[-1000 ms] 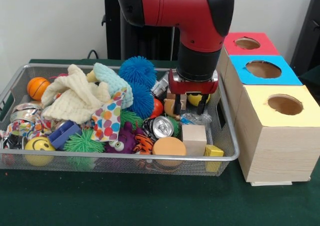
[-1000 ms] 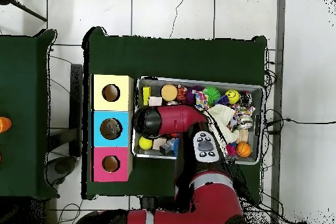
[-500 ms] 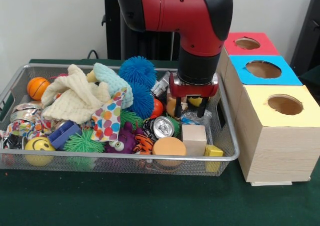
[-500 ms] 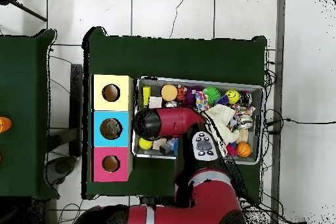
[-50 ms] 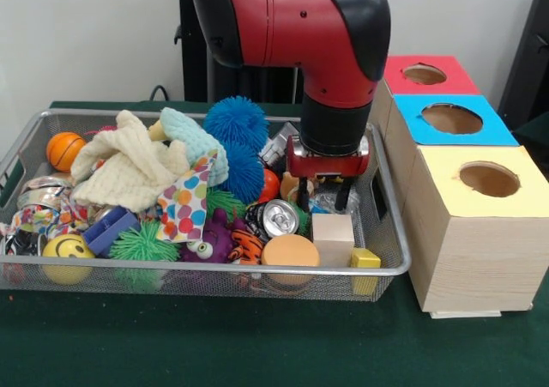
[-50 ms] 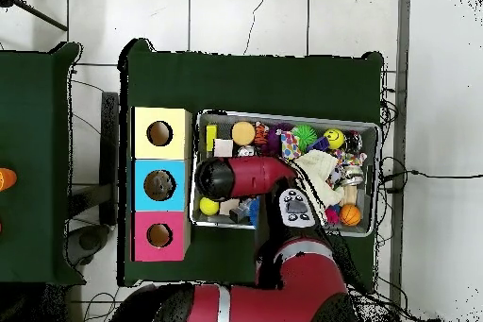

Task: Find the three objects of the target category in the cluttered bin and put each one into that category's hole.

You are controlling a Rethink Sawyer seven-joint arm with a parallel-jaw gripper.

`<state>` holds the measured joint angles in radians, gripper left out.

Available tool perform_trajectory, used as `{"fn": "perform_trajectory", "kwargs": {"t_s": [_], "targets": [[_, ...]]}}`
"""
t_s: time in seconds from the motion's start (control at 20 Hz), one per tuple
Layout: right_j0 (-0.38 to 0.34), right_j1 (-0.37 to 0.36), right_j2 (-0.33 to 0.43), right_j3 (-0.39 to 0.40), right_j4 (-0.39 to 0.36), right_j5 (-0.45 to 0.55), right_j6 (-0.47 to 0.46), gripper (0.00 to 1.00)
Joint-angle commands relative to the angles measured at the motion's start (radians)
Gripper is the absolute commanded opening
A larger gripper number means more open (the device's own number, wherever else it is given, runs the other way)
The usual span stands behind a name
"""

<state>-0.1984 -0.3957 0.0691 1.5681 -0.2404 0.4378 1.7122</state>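
- Green cloth covers the counter point(image 5: 257, 344), with a pale wall behind it in the front view and white floor tiles around it in the overhead view.
- Red and black robot arm point(image 5: 317, 35) comes down over the right end of the bin; its fingers point(image 5: 323, 191) hang among the clutter, spread apart, with a tan rounded object point(image 5: 290, 185) just beside the left one. Whether they touch it I cannot tell.
- Silver wire-mesh bin point(image 5: 390, 232) holds everything below and to the left of the fingers.
- Three wooden boxes with round holes stand to the right of the fingers: the red-topped box point(image 5: 429, 74) farthest back, the blue-topped box point(image 5: 452, 118) next, and the yellow-topped box point(image 5: 489, 181) nearest the camera.
- Cream knitted cloth point(image 5: 129, 168) lies well to the left of the fingers; blue spiky ball point(image 5: 236, 121) sits closer on that side.
- Plain wooden cube point(image 5: 333, 231) lies just in front of the fingers, and a silver drink can point(image 5: 276, 217) in front and to the left.
- Small yellow block point(image 5: 366, 260) sits in the near right corner.
- Judged step: searching and reaching for a pick; nothing looks gripped yet. The target category is not evident, so the next move calls for settling on one object, closing on it cleanly, and lifting clear of the mesh wall.
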Motion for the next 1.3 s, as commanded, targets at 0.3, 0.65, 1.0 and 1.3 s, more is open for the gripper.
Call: {"fn": "perform_trajectory", "kwargs": {"t_s": [0.3,0.65,1.0,1.3], "targets": [[-0.079,0.241,0.096,-0.070,-0.015,-0.147,0.071,1.00],[-0.096,0.261,0.112,-0.063,-0.022,-0.163,0.076,1.00],[-0.060,0.255,0.068,-0.073,-0.025,-0.177,0.123,0.00],[-0.059,0.252,0.067,-0.074,-0.025,-0.163,0.119,0.00]]}}
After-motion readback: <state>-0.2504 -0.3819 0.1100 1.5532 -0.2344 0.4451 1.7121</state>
